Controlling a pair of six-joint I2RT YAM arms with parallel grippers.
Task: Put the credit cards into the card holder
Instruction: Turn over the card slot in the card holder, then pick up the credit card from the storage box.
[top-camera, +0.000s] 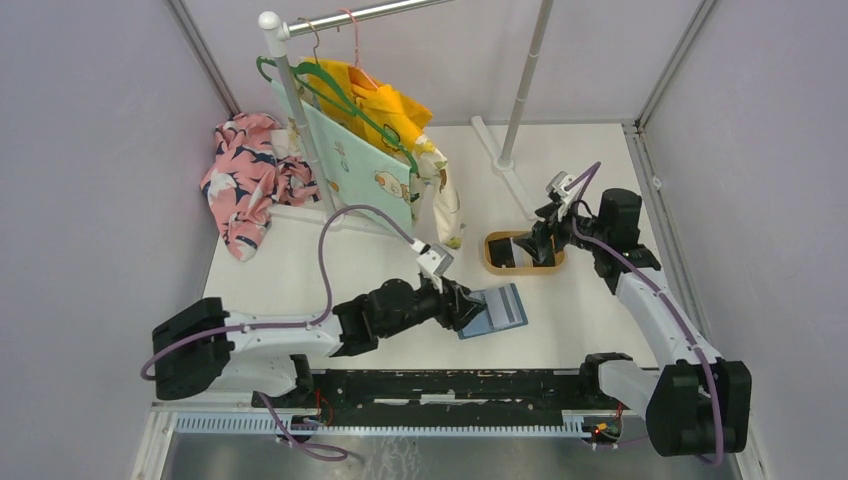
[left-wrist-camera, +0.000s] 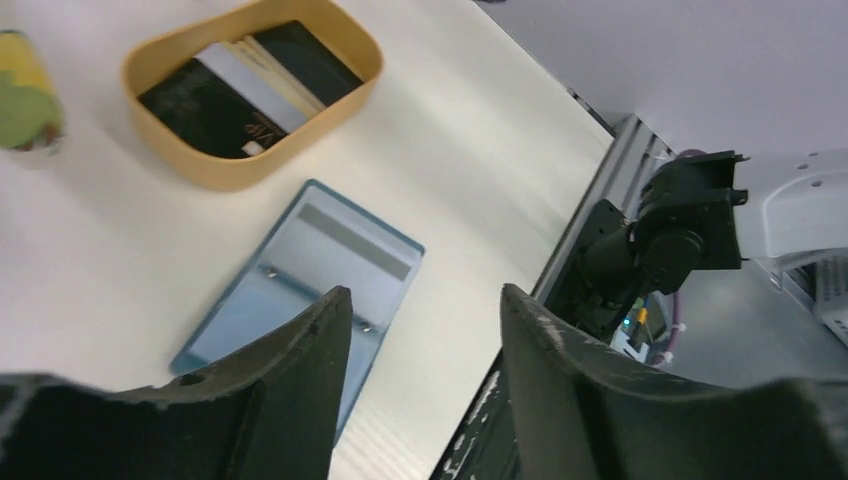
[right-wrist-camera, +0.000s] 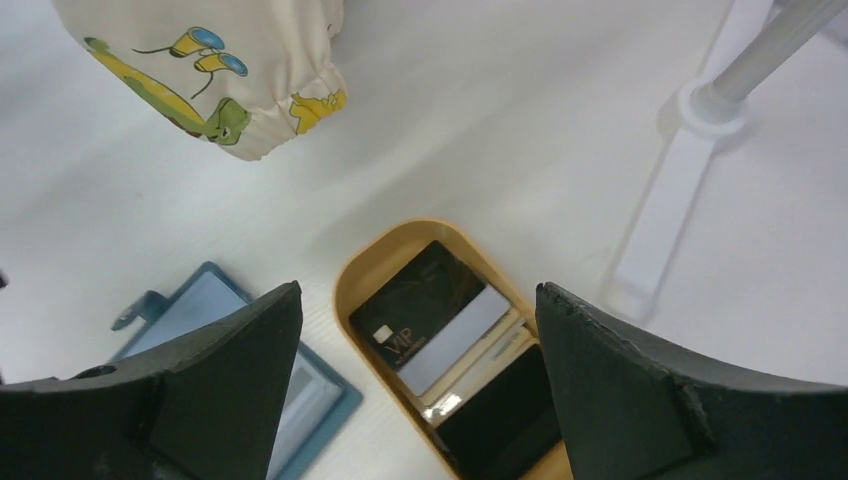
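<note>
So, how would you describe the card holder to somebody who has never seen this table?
On the white table, beside the clothes rack, find the tan oval tray. The card holder lies open just nearer the arm bases. It is the only flat teal-blue rectangle; the cards in the tray are dark.

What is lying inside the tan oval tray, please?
The tray holds a black VIP card on top, pale card edges next to it, and another dark card. How many cards lie underneath is hidden.
</note>
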